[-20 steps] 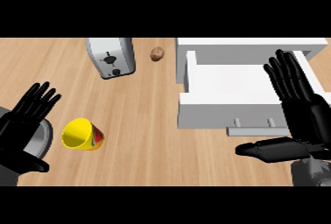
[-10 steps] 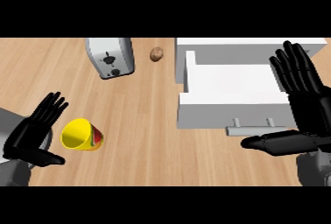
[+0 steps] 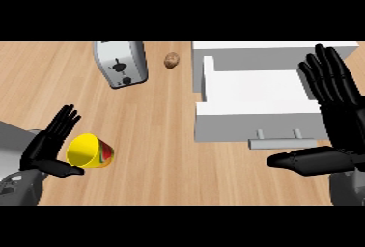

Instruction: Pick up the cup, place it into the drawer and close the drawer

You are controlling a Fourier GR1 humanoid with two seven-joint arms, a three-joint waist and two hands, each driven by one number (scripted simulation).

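As it stands upright, the cup [image 3: 92,152] opens upward.

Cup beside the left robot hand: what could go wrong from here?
The cup stands upright, its mouth up, beside the open left robot hand; a nudge might push it away instead of seating a grasp. The right robot hand hangs over the right side of the open drawer and could block the placement.

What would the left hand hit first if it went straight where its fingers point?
Probably the toaster, near its left edge; the yellow cup sits beside the left hand, off that line. Height is unclear.
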